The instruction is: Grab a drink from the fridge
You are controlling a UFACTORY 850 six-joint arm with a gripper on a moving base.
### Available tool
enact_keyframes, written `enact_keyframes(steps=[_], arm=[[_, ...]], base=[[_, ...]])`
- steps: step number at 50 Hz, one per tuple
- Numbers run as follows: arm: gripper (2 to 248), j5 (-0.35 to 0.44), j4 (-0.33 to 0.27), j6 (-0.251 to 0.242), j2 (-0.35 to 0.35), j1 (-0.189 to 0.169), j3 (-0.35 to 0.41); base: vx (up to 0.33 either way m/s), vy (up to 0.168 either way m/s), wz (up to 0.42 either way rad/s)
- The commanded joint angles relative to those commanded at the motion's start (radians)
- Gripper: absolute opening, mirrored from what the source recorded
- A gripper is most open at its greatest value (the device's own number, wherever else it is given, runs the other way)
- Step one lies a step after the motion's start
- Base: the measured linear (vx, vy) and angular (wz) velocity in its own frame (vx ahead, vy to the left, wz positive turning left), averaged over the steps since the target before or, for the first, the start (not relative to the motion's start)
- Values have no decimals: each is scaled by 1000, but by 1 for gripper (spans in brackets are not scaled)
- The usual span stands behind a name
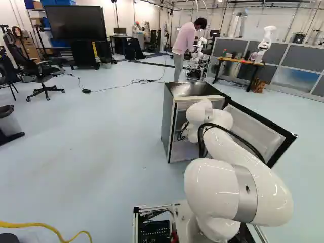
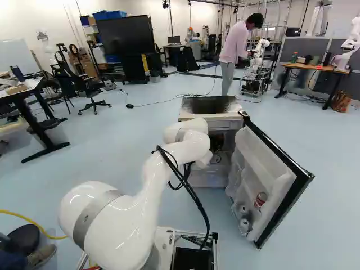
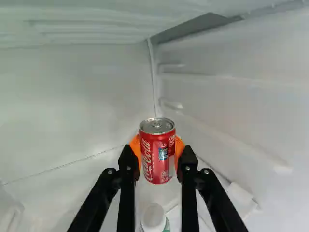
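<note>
Inside the fridge (image 1: 168, 119), the gripper (image 3: 157, 151) holds a can (image 3: 157, 159) upright, lid up.

Pale blue floor (image 1: 116, 126), white walls (image 1: 143, 17)

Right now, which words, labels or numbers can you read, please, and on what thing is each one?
"Coca-Cola": on the red can, sideways.
Its smaller print: too small to read.
White-capped bottle: label mostly hidden, unreadable.
Can in the fridge door: too small to read.
Elsewhere: none readable.
</note>
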Motion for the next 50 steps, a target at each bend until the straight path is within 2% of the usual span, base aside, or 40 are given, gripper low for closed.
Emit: enact_keyframes(steps=[23,50], arm=[[89,0,0,0,5,-1,9],[89,0,0,0,55,-6,94]], base=[[0,0,0],[0,0,0]])
